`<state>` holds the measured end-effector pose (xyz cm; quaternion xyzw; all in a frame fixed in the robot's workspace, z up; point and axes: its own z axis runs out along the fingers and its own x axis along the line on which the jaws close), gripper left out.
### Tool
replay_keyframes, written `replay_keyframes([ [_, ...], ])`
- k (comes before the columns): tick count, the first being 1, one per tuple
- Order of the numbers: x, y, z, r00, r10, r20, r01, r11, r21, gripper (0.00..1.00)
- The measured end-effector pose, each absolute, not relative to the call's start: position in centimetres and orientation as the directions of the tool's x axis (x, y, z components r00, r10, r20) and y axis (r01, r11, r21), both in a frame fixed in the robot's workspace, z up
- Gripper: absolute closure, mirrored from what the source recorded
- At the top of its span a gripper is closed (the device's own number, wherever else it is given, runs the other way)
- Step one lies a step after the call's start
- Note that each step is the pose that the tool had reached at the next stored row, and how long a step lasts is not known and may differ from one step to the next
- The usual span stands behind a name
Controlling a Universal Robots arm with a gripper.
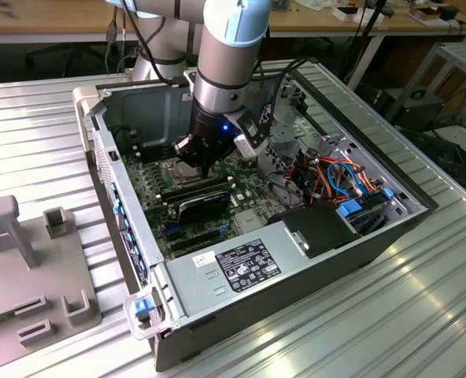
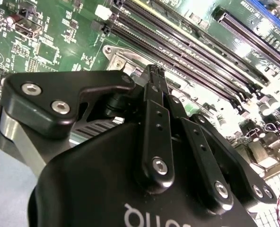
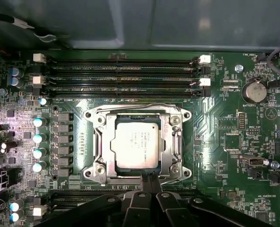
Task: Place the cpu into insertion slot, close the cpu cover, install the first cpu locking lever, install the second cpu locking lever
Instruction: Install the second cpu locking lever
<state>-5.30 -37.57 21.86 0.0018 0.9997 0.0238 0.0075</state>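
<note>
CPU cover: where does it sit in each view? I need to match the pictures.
Exterior view: the cpu cover lies on the green board, beside the memory slots.
Second wrist view: its silver corner, just past the pincer tips.
First wrist view: centre, framing the cpu.
Shared landmark: the long black memory slots.

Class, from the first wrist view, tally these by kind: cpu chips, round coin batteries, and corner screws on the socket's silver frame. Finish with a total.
cpu: 1
coin battery: 1
corner screws: 4
Total: 6
</note>
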Motion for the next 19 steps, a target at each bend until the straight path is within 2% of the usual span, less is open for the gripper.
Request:
replay_keyframes([
  [19,-5.1,-38.5,22.2,-1.000,0.004,-0.013,0.003,0.999,0.046,0.89],
])
